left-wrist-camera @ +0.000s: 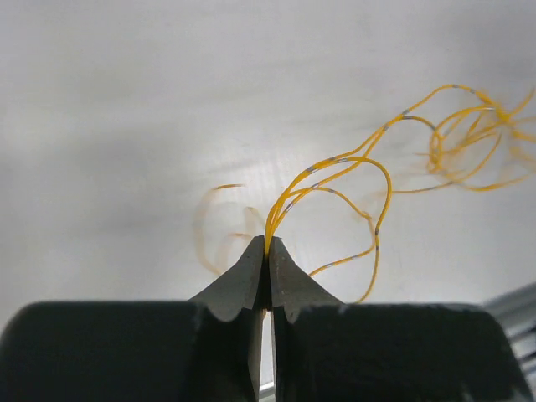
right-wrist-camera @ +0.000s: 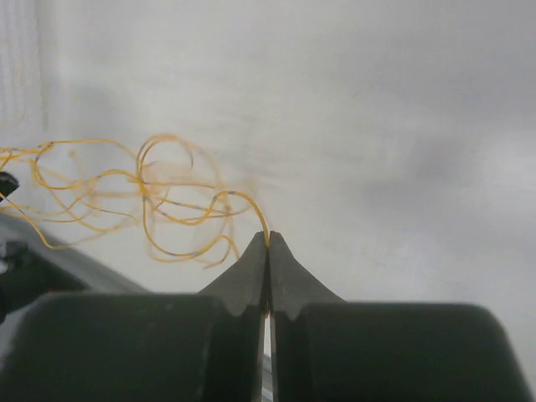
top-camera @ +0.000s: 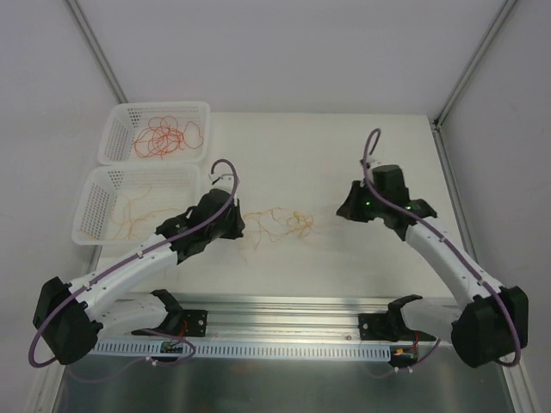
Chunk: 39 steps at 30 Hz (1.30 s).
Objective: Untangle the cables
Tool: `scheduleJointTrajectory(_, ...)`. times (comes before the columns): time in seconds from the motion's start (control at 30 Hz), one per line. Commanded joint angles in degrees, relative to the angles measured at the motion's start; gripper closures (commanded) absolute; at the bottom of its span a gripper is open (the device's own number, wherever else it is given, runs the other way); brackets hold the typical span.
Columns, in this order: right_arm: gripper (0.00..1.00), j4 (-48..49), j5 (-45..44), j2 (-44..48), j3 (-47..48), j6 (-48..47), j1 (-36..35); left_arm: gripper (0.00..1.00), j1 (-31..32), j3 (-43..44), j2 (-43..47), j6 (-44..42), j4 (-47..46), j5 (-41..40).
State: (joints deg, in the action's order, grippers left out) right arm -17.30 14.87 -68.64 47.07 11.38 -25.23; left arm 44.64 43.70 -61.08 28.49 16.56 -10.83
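Note:
A tangle of thin yellow cables (top-camera: 280,224) hangs between my two grippers over the white table. My left gripper (top-camera: 237,225) is shut on several strands of the yellow cables (left-wrist-camera: 335,172), which fan out from its tips (left-wrist-camera: 268,243) towards a knot at the upper right. My right gripper (top-camera: 342,209) is shut on one strand of the yellow cables (right-wrist-camera: 167,197), which leaves its tips (right-wrist-camera: 268,239) and loops off to the left. Both grippers are held above the table.
Two white baskets stand at the back left. The far basket (top-camera: 120,120) holds orange-red cables (top-camera: 168,136). The near basket (top-camera: 90,232) holds thin orange cables (top-camera: 138,215). An aluminium rail (top-camera: 284,323) runs along the near edge.

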Motion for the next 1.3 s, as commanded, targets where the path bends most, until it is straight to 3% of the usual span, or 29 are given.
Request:
scheduleJointTrajectory(0.0, 1.0, -20.47, -6.35, 8.86, 9.77, -11.01, 8.69, 0.98, -6.04, -1.78, 3.16, 3.67, 5.06, -4.38)
scheduleJointTrajectory(0.13, 0.99, -30.93, -7.31, 12.91, 23.37, -15.33, 18.97, 0.98, -10.01, -2.83, 4.65, 4.64, 6.12, -2.97)
scheduleJointTrajectory(0.23, 0.99, -34.73, -8.29, 15.2, 29.29, -13.06, 21.97, 0.98, -10.45, -2.75, 3.87, 4.99, 6.64, -3.23)
scheduleJointTrajectory(0.5, 0.99, -33.59, -3.28, 16.52, 47.47, -9.09, 24.79, 0.98, -10.63, -3.36, -5.0, 7.8, 7.26, -1.22)
scheduleJointTrajectory(0.63, 0.99, -28.85, 4.01, 17.05, 48.12, -7.51, 24.62, 0.92, -10.54, -1.87, -8.7, 7.98, 7.09, 3.17)
scheduleJointTrajectory(0.73, 0.99, -26.83, 8.24, 17.57, 44.09, -7.6, 24.62, 0.71, -8.97, 0.14, -8.27, 7.28, 6.65, 5.12)
scheduleJointTrajectory(0.77, 0.99, -26.39, 9.55, 18.19, 42.51, -7.6, 24.62, 0.58, -8.44, 0.68, -7.05, 6.5, 6.73, 5.12)
scheduleJointTrajectory(0.87, 0.99, -25.07, 14.12, 18.54, 38.02, -7.86, 24.44, 0.36, -6.33, 3.05, -4.15, 4.57, 6.73, 5.91)
scheduleJointTrajectory(0.9, 0.99, -24.89, 15.17, 18.46, 37.23, -8.12, 24.27, 0.2, -5.89, 3.58, -3.35, 4.21, 6.65, 6.34)
scheduleJointTrajectory(1.0, 0.99, -24.89, 17.73, 18.19, 34.59, -9.87, 23.04, 0.03, -4.39, 5.6, -0.19, 2.01, 6.73, 8.19)
scheduleJointTrajectory(1.27, 1.0, -29.99, 19.14, 15.29, 30.73, -17.17, 16.54, 0.01, -2.37, 10.61, 6.32, -7.03, 6.38, 17.05)
